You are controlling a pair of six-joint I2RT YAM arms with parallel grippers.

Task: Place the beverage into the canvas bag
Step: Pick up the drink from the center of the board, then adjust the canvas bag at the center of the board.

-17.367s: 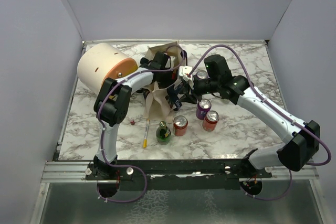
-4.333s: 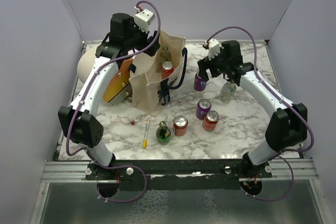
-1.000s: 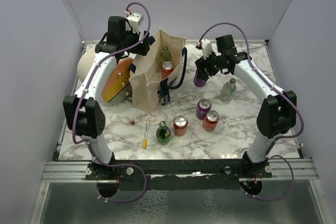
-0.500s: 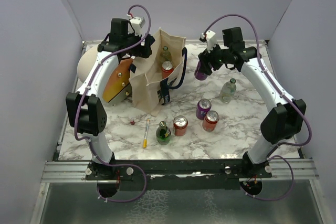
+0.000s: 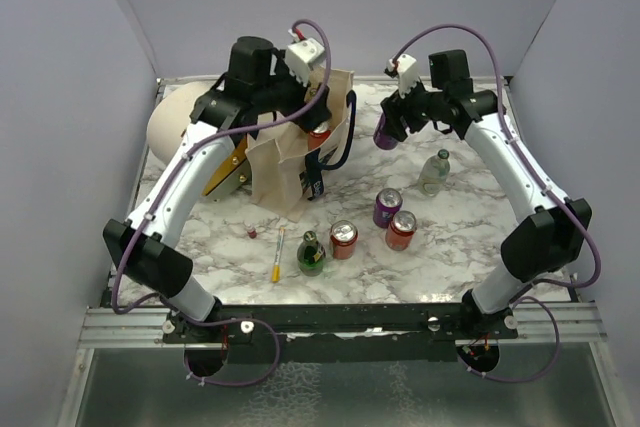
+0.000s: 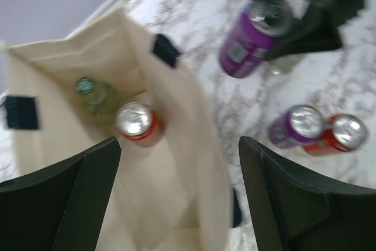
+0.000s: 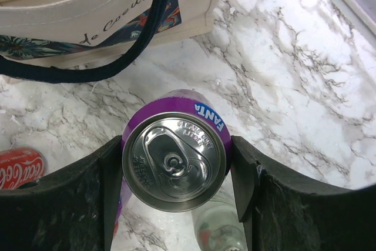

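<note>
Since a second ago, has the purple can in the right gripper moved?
Yes. In the top view the purple can shifted up the picture, away from the clear bottle.

Both arms raised, left fingers [image 6: 70,198] spread wide, right fingers [image 7: 59,204] clamping purple can [image 7: 175,166]

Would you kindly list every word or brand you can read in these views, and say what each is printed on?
"FANTA": on the purple can, along its top rim, right wrist view.
"de Coeur": on the canvas bag, in script above its print.
"Coca", cut off by the frame edge: on the red can.
Embossing on the purple can's lid: too small to read.
</note>
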